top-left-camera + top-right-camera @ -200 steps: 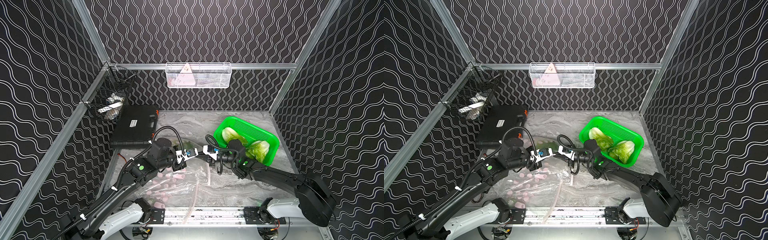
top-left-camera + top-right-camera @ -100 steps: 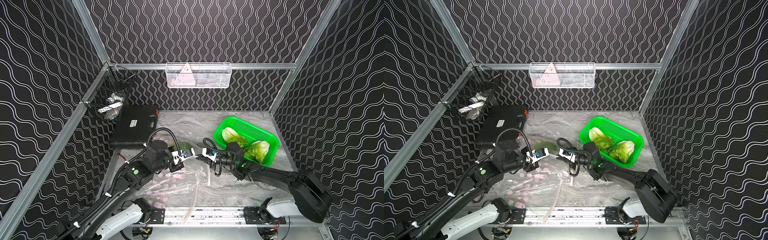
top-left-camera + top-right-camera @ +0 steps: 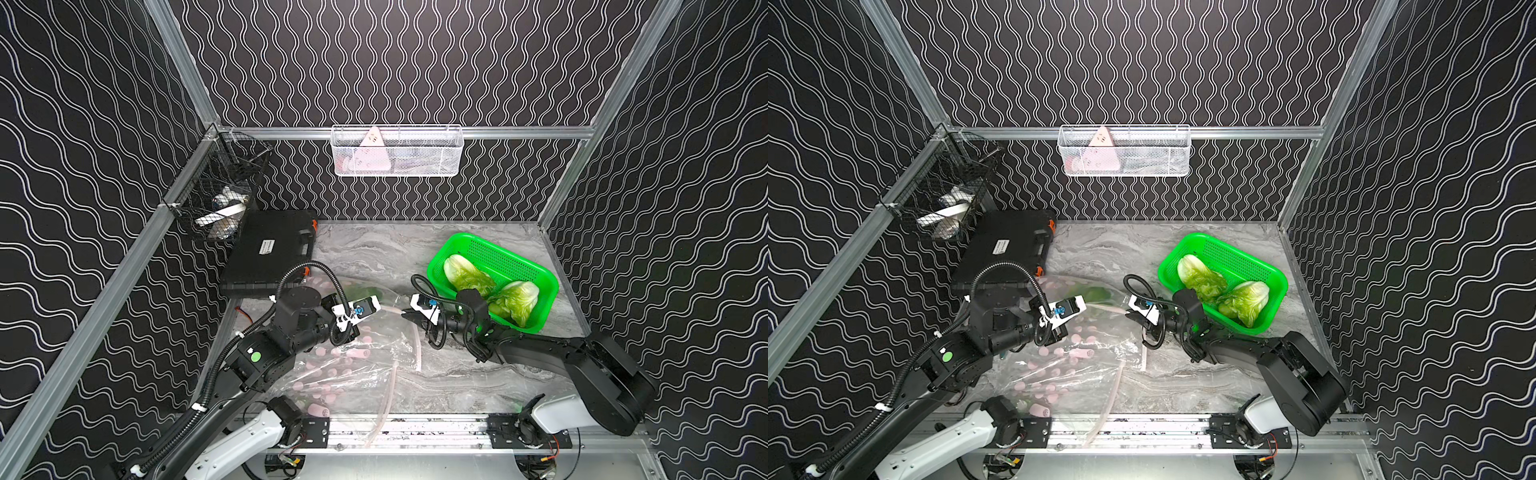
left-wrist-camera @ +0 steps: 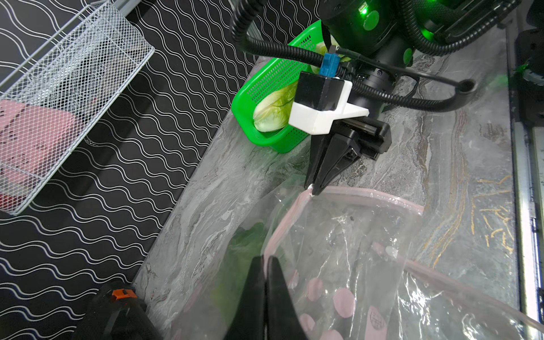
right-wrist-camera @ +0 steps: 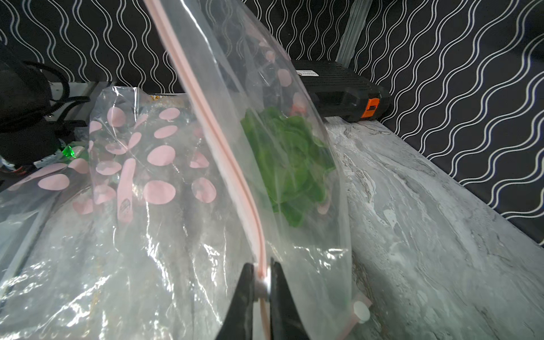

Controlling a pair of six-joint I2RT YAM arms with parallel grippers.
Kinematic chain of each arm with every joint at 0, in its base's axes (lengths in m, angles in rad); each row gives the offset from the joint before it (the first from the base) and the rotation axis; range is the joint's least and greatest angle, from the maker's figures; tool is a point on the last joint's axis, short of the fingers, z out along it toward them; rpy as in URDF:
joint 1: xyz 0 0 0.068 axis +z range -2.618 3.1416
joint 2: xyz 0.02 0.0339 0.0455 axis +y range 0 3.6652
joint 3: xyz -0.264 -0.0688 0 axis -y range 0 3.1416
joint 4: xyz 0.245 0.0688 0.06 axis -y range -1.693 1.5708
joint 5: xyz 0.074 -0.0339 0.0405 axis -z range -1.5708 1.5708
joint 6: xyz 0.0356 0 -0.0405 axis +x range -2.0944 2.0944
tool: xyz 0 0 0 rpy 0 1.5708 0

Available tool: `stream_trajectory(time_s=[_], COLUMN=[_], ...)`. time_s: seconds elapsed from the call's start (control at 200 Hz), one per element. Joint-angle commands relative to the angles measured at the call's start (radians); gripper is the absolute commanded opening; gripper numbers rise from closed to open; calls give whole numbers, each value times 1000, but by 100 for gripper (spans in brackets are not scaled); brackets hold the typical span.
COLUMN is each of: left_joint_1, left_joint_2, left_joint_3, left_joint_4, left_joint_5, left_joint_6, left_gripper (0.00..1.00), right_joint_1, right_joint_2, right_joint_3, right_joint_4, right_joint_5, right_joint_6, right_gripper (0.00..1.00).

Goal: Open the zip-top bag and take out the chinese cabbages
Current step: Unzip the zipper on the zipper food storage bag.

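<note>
Moved: over the last second the grippers drew apart, the left one easing toward 9 o'clock and the right one moving most, downward and slightly toward 3 o'clock, with the bag's mouth carried along.
Zip-top bag (image 3: 365,365): clear film with pink dots, lying crumpled on the table (image 3: 457,386) from 6 o'clock up to the centre. It looks light, limp and slippery.
Hold point: the pink zip rim (image 5: 223,164) is the only firm line, so the film beside it would probably slide out of a grip.
Left gripper: pressed together on the rim.
Right gripper: pinching the same rim farther along, facing the left one from 3 o'clock.
Mouth: the rim runs as one closed strip between the two pinches, so it is likely still zipped there.
Bagged cabbage (image 5: 288,159): it shows through the film at the bag's 11 o'clock, leafy crown toward the right gripper. Its long axis seems to run 9 to 3, and the base is hidden.
Handling: light and springy, with leaves that bruise easily, so the firmer mid-body is the safer place to grasp.
Basket cabbages (image 3: 467,274): two lie in the green basket (image 3: 509,259) at 2 o'clock. One has its pale base toward 10 and its leaves toward 4. The other head (image 3: 515,301) runs roughly 12 to 6.
</note>
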Motion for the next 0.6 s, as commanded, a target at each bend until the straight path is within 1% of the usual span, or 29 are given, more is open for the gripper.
stream_trajectory(time_s=[0.0,0.065,0.44,0.595], left_joint_1=[2,2,2,1], left_joint_2=[-11,-12,-24,-19], left_joint_3=[-2,-1,-11,-10], left_joint_4=[61,59,46,39], left_joint_5=[-2,3,-8,-4], left_joint_6=[-10,-13,-7,-6], left_gripper=[0,0,0,0], right_joint_1=[-5,-15,-44,-74], right_joint_2=[-2,1,-20,-22], right_joint_3=[3,8,-4,-14], right_joint_4=[-75,-104,-98,-71], right_joint_5=[87,99,108,83], right_joint_6=[-44,-54,-41,-21], right_gripper=[4,5,6,7])
